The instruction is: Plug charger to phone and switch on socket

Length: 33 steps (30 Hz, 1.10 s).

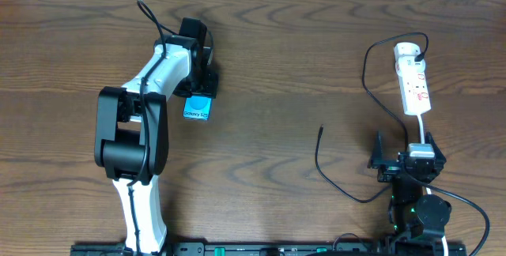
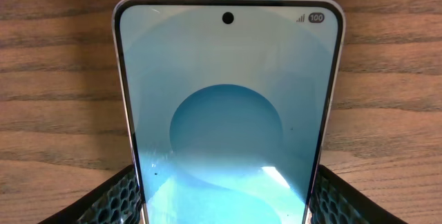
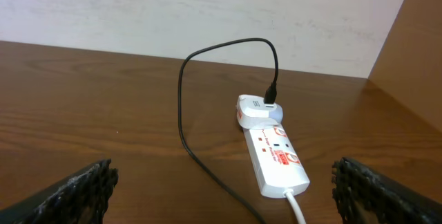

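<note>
Left gripper [image 2: 224, 193], pads [image 2: 114, 198] honeycombed, seemingly clamps the glossy round-cornered phone [image 2: 228, 79]; right gripper [image 3: 224, 193] gapes above wood-grain table [image 3: 83, 99].

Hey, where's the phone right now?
In the overhead view the phone is left of centre, clamped at its sides by the left gripper, well across the table from the socket on the far right.

Bare table [image 1: 277, 66] across the middle, charger [image 3: 181, 106] looping left of the socket [image 3: 276, 156] (white cord [image 3: 295, 207] trailing back)
</note>
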{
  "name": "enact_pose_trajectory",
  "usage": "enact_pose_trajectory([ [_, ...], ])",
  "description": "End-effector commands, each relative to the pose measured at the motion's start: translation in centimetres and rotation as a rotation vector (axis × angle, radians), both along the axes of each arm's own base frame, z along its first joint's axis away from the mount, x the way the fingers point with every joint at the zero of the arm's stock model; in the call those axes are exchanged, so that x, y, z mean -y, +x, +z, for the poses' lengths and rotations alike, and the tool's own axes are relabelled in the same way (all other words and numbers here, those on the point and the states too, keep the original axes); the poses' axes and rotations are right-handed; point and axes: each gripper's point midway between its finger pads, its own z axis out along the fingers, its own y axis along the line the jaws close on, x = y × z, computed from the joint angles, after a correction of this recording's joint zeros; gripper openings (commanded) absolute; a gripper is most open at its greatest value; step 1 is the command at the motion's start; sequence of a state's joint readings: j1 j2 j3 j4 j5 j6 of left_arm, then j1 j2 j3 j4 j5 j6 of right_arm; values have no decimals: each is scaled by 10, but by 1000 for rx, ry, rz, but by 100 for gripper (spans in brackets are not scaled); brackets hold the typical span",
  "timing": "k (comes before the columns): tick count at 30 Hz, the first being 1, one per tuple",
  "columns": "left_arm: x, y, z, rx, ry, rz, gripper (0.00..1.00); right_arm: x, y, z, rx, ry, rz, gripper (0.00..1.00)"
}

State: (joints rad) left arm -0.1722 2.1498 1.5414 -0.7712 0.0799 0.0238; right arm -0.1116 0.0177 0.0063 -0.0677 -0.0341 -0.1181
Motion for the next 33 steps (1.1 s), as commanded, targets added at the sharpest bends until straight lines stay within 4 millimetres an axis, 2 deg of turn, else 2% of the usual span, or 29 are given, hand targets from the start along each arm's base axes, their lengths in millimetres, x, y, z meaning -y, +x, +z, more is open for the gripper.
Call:
enact_pose_trajectory([
  [1,-3,-12,-15,-49,4,0,51,-5,0,-1,-3,-10,25,99],
  [9,-2,-12,-15,-49,4,0,40,-5,0,-1,-3,-10,25,99],
  [13,-3,-13,-15,-53,4,0,28,-5,0,-1,-3,-10,25,99],
  [18,-3,-13,-15,-56,4,1,19,-5,0,-1,-3,-10,25,99],
  [21,-3,-14,-14,-58,4,1,7,-5,0,-1,-3,-10,25,99],
  [33,-3,-15,-13,-64,5,1,7,-5,0,-1,-3,-10,25,99],
])
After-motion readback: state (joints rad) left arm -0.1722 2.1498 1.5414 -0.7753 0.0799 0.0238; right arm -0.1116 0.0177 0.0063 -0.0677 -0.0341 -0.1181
